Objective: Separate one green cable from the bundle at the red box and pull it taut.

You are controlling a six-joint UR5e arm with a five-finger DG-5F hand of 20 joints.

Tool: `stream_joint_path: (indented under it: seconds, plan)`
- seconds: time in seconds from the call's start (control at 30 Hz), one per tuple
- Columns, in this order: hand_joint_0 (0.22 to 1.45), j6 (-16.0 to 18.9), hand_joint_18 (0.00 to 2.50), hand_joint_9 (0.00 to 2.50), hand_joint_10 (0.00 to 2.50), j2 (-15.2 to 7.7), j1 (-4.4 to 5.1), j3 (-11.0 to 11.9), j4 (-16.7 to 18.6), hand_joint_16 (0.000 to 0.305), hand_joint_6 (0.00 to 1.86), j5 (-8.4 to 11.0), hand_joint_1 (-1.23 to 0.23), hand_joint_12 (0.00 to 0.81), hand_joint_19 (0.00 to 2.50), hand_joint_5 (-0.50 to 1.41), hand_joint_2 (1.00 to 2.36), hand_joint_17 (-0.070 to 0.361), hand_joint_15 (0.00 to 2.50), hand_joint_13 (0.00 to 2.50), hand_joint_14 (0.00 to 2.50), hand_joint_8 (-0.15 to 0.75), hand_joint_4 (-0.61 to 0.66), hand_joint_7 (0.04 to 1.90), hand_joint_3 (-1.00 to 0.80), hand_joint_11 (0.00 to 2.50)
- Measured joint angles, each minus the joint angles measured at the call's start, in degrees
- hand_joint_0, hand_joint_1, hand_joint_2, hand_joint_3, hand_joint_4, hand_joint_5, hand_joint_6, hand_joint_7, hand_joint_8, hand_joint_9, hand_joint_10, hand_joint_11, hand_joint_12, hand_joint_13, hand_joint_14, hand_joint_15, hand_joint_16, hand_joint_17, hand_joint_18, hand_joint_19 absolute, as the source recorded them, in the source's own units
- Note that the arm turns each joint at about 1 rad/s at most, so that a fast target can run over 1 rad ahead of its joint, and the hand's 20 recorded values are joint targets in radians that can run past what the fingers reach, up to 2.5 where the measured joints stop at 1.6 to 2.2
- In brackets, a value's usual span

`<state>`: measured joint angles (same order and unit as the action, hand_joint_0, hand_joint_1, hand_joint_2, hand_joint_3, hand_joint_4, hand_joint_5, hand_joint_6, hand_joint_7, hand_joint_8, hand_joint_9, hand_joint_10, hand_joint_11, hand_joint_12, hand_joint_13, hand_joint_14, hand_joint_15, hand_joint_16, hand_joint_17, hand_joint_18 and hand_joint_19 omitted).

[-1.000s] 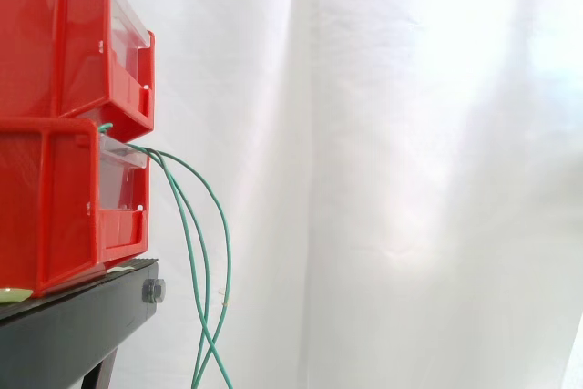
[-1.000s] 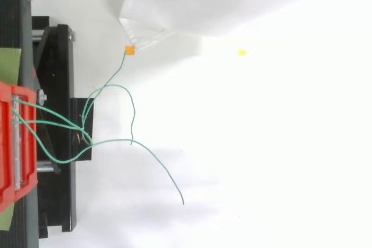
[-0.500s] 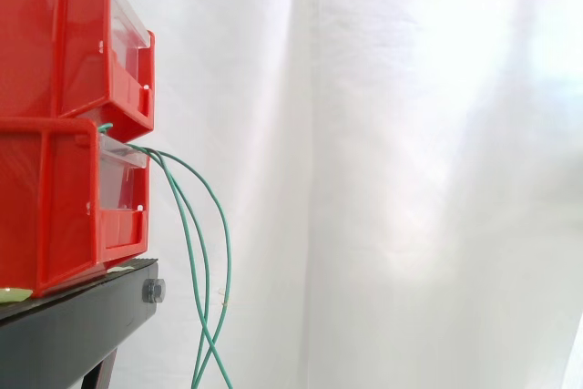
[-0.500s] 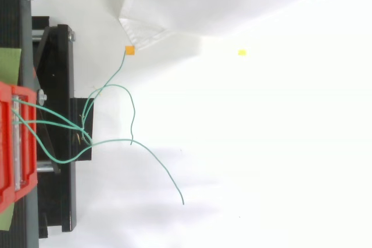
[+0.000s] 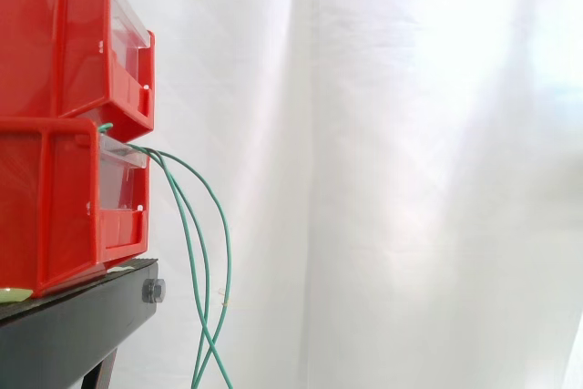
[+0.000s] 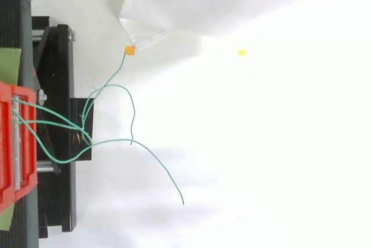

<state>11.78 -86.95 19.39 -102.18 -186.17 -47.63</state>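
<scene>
Two red bins point(image 5: 64, 116) are stacked on a black stand point(image 5: 82, 316) at the left of the side view. Green cables point(image 5: 205, 252) come out between the bins at the front and hang down in slack loops, crossing near the bottom edge. From above, the red bin point(image 6: 14, 143) sits at the left edge and several green cables point(image 6: 70, 126) fan out from it over the stand. One cable runs to a small orange tag point(image 6: 129, 50). Another cable trails across the white floor to a loose end point(image 6: 182, 202).
A white curtain point(image 5: 410, 170) hangs behind the work. In the top view a folded corner of white cloth point(image 6: 151, 21) lies near the orange tag, and a small yellow mark point(image 6: 242, 53) sits on the floor.
</scene>
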Motion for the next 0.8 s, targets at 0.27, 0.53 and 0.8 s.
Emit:
stream_joint_path:
  seconds: [0.27, 0.53, 0.8]
  plan:
    - [0.54, 0.0, 0.59, 0.8, 0.02, 0.0, 0.03, 0.0, 0.0, 0.039, 0.5, 0.0, -0.8, 0.265, 0.92, -0.18, 1.0, 0.088, 0.58, 0.6, 0.02, 0.218, 0.15, 0.79, -0.5, 0.62]
    - [0.46, 0.0, 0.79, 0.59, 0.01, -0.01, -0.01, -0.01, 0.0, 0.075, 0.5, 0.0, -0.76, 0.351, 0.73, -0.23, 1.0, 0.168, 0.48, 0.52, 0.02, 0.279, 0.13, 0.74, -0.5, 0.49]
    - [0.47, 0.0, 0.88, 0.62, 0.01, 0.02, -0.03, -0.01, -0.04, 0.078, 0.5, 0.0, -0.78, 0.363, 0.73, -0.23, 1.0, 0.176, 0.5, 0.58, 0.02, 0.287, 0.15, 0.74, -0.5, 0.49]
